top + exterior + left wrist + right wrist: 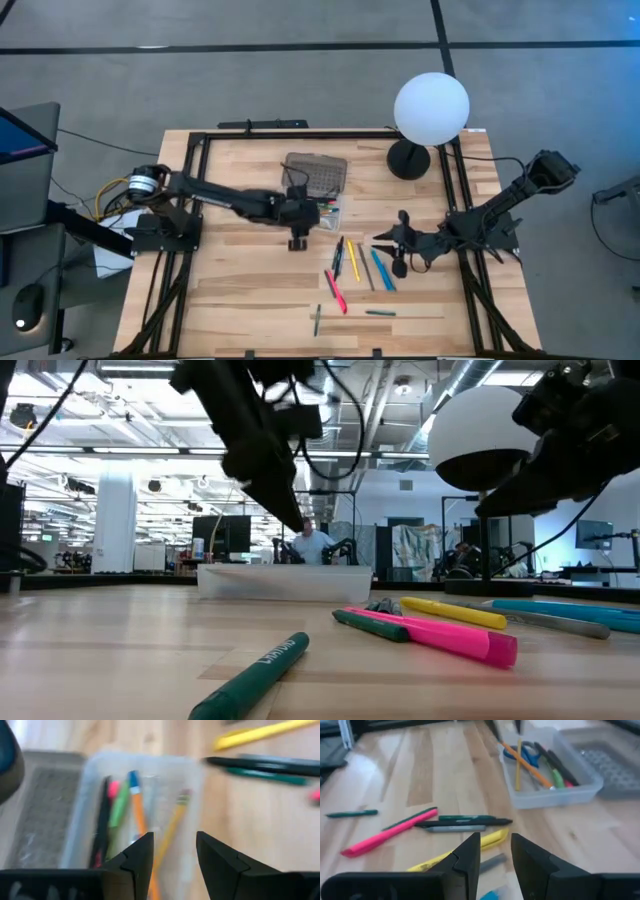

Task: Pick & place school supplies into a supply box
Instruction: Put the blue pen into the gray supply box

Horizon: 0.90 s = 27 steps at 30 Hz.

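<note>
The supply box is a clear case near the table's middle, and its grey gridded lid lies open on the far side. Pencils, a green marker and blue-handled scissors lie inside it. My left gripper hovers open and empty over the box. Loose supplies lie flat on the table nearer the front: a yellow marker, a pink marker, a black pen, blue pens and green pens. My right gripper hovers open above the yellow marker, touching nothing.
A lamp with a white globe on a black base stands at the table's far right. Black frame rails run along the table's left, right and far sides. People and desks show in the room beyond the table.
</note>
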### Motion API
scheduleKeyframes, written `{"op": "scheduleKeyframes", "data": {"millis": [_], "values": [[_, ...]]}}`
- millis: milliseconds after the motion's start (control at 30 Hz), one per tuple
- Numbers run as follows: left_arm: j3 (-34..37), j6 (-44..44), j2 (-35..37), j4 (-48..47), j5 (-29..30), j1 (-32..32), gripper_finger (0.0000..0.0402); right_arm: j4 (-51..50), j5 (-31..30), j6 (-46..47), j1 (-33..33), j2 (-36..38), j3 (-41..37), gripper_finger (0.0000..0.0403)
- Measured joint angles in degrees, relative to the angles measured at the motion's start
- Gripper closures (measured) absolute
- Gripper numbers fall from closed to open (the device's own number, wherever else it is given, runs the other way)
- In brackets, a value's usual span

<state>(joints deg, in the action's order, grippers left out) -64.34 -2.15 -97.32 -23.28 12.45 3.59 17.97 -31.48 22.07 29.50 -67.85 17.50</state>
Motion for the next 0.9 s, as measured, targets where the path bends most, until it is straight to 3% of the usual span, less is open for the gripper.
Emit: {"op": "scheduleKeyframes", "data": {"millis": [200,433,667,767,900], "values": [[0.6,0.2,0.3,0.5,1.7,8.5,0.0264,-2.8,0.0,9.1,4.0,0.0,0.0,0.0301],[7.0,2.1,0.3,10.4,8.2,14.8,0.0264,-4.7,-1.6,15.9,7.9,-1.8,0.1,0.0301],[11.3,7.0,0.3,14.4,10.4,18.5,0.0264,-5.0,-0.8,19.0,8.6,-11.1,3.5,0.0301],[12.1,8.5,0.3,15.1,12.8,20.1,0.0264,-8.4,-0.7,20.2,8.6,-15.0,7.1,0.0301],[12.2,9.4,0.3,15.7,15.9,22.4,0.0264,-20.7,-1.7,25.9,8.3,-18.6,13.3,0.0301]]}}
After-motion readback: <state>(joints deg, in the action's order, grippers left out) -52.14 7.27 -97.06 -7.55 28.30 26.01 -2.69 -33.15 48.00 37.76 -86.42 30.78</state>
